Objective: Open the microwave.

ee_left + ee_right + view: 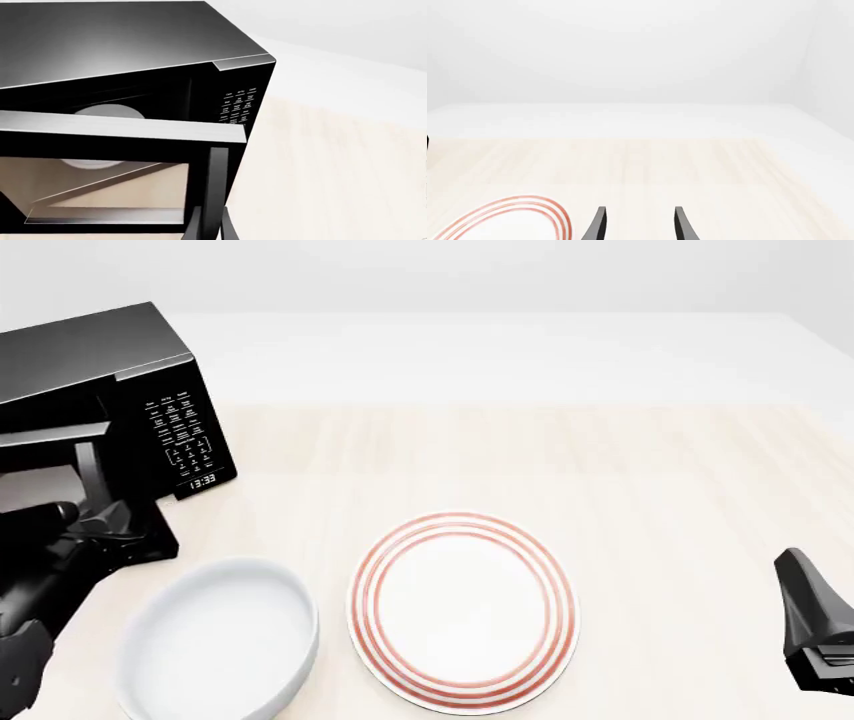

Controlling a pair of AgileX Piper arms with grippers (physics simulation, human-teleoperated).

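The black microwave point(94, 355) stands at the table's far left, with its white-labelled button panel point(180, 425) and small clock point(202, 481) facing me. Its windowed door point(113, 145) is swung partly open, and the round grey turntable point(110, 111) shows inside over the door's top edge. My left gripper point(127, 528) is at the door's free edge; in the left wrist view its fingers point(191, 226) sit on both sides of the vertical door handle point(218, 180), shut on it. My right gripper point(639, 227) is open and empty, low at the right edge of the front view point(814, 630).
A white plate with red rings point(465, 612) lies at the near middle of the table and shows in the right wrist view point(507, 220). A white bowl point(220, 640) sits left of it, close to my left arm.
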